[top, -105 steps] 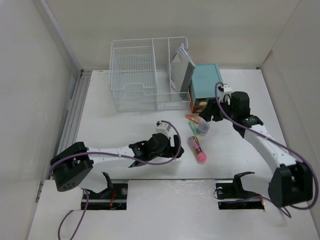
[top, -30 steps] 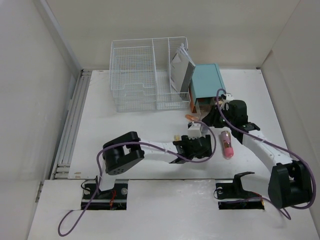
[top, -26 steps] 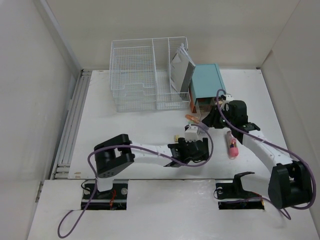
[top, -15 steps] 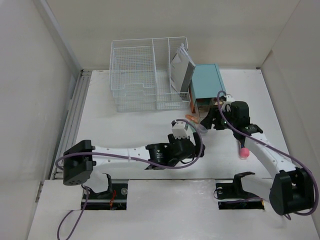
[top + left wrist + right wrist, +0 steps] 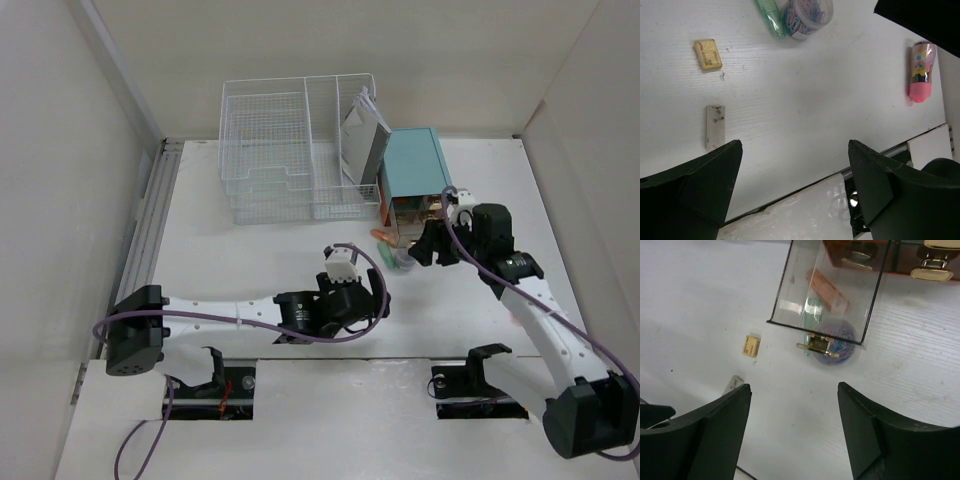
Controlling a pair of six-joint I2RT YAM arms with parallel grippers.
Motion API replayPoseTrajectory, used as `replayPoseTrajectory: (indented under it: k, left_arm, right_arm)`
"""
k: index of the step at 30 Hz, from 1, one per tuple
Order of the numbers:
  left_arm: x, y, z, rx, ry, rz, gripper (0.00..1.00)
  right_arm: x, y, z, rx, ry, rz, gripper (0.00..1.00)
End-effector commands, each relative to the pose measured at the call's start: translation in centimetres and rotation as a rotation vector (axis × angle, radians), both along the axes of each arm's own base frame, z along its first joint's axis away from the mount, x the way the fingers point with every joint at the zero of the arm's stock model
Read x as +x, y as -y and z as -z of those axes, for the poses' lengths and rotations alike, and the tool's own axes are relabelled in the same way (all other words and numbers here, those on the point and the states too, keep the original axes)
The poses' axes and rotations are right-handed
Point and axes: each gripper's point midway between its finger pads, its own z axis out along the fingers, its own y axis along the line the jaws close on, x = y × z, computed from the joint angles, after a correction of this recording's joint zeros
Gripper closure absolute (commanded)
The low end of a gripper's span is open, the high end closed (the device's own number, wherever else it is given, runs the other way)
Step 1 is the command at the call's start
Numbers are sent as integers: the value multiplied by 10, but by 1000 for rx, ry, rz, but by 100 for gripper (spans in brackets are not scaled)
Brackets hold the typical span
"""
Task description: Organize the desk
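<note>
Top camera overlooks the desk (image 5: 250, 262) from behind; close, downward wrist cameras share a yellow block (image 5: 707, 54).

Plain off-white panels enclose the work area: a rear wall (image 5: 430, 60), a left wall (image 5: 50, 170) and a right wall (image 5: 600, 110). A ribbed aluminium rail (image 5: 150, 235) runs along the left wall's foot. Lighting is even and diffuse, casting soft shadows.

I see yellow eraser (image 5: 708, 54) nr white eraser (image 5: 715, 127), clip tub (image 5: 807, 15) just beside green pen (image 5: 771, 17), pink marker (image 5: 921, 71) well apart. Wire basket (image 5: 290, 150) & teal box (image 5: 415, 165) at back.
</note>
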Motion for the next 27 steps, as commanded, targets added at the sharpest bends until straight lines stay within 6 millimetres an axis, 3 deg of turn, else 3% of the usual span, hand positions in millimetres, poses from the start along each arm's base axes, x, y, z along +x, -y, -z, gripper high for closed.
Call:
replayPoseTrajectory:
  k: [1,3,5,6,10,13,15,19,24,27]
  left_arm:
    - [-1,-7,-16,-40,25,-19,16]
    - [-1,-7,-15,-34,30,-14,16]
    - [-1,-7,-19,-44,32,-14,16]
    - [-4,-9,-18,-38,36,0,16]
    - [-7,-12,-23,-52,44,1,16]
    - [-11,-18,-23,-63,46,11,16]
    - [-11,-25,-23,-68,52,3,16]
    - [-15,-31,-26,-104,58,12,16]
    - [-18,-40,-26,-106,64,27,16]
    - [-21,-44,-34,-131,68,36,16]
  right_arm:
    - [-12,9,-38,-42,80,-16,25]
    - [-16,12,-60,-48,137,-8,27]
    - [-20,22,-69,-83,154,31,28]
    - [-20,29,-85,-95,201,64,29]
    - [-10,83,-116,-182,289,390,45]
    - [-10,111,-132,-224,322,554,40]
    - [-10,133,-121,-310,261,660,31]
    - [-3,159,-93,-491,122,743,26]
    - [6,185,-81,-664,13,770,30]
    - [9,188,-80,-674,-11,751,30]
